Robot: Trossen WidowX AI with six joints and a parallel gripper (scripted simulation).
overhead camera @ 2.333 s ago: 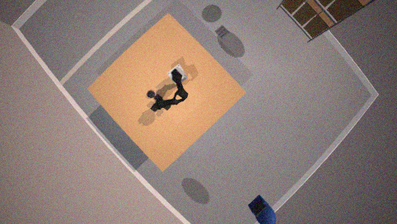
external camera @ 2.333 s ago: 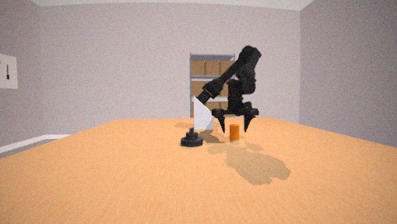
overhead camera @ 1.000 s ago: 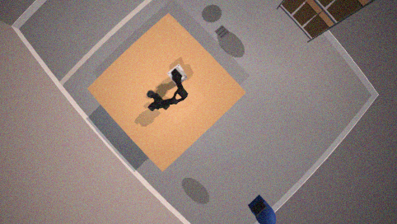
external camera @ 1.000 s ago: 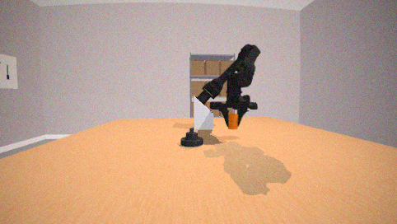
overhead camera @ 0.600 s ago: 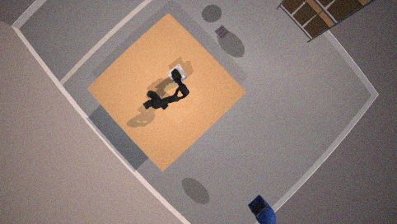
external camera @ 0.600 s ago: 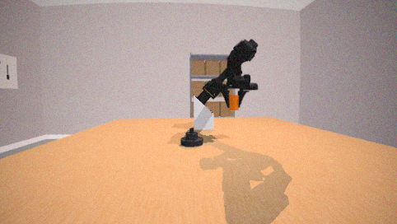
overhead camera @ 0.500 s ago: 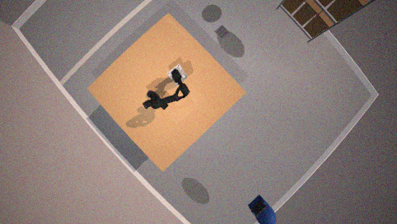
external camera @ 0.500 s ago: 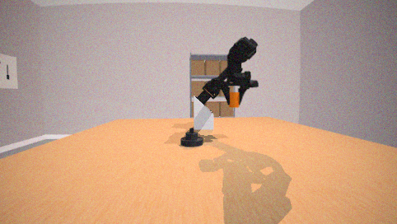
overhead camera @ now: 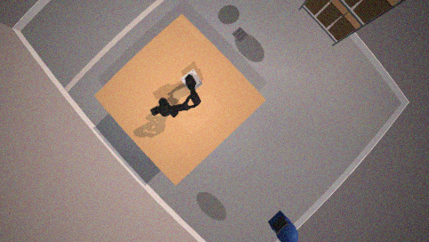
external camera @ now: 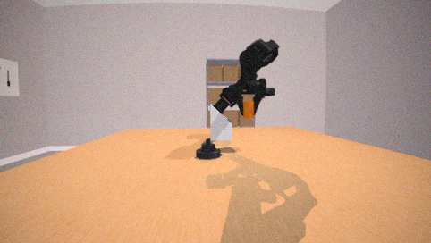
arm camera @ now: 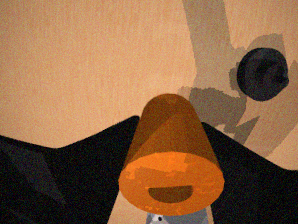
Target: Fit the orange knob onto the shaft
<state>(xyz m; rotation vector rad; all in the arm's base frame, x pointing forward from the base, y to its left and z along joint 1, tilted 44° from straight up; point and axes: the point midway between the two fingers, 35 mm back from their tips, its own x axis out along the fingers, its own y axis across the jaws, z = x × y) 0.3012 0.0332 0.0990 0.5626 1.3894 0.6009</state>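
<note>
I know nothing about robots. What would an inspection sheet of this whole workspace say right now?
Surface: orange table top, arm shadows across it.
Job's things: orange knob lifted in the air, its D-shaped hole visible from the wrist view; dark round pedestal on the table, bare.
Clutter: nothing seen.
Hand: hand shut on the knob.
Cables: nothing seen.
Surroundings: shelf rack with boxes, grey walls, blue bin.

From above we cannot make out the orange knob (external camera: 248, 108) under the arm, and the shaft's (arm camera: 264, 72) flat side stays hidden.
</note>
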